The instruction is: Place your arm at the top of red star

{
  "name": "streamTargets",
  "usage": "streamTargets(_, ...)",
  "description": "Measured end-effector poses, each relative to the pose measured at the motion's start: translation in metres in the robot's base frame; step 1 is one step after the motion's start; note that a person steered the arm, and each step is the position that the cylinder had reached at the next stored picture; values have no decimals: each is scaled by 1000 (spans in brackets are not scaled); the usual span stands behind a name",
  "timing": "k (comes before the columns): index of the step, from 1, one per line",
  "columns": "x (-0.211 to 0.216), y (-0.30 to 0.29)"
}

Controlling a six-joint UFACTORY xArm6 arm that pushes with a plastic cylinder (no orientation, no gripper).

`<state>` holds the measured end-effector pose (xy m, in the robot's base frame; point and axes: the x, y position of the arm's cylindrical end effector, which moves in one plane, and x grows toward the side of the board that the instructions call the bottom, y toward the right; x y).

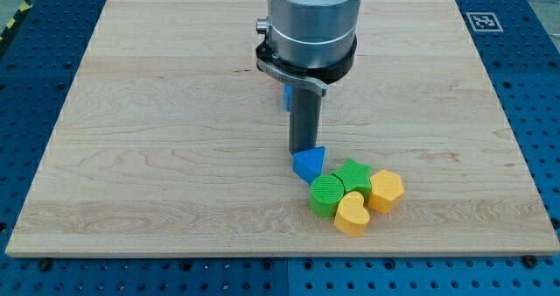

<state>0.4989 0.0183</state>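
No red star shows in the camera view; the arm's body may hide it. My tip (304,149) rests on the board just above a blue triangle block (308,164), touching or nearly touching its top edge. A green star (354,173), a green round block (327,195), a yellow heart (352,215) and a yellow hexagon (386,190) sit packed together to the lower right of the tip.
A second blue block (286,96) peeks out at the left of the rod, mostly hidden by the arm. The wooden board (157,138) lies on a blue perforated table. A marker tag (483,21) sits off the board's top right corner.
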Motion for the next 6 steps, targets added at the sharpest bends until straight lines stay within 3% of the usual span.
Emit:
streamTargets(1,-38,-28)
streamTargets(4,-230,-72)
streamTargets(5,-237,-12)
streamTargets(6,-203,4)
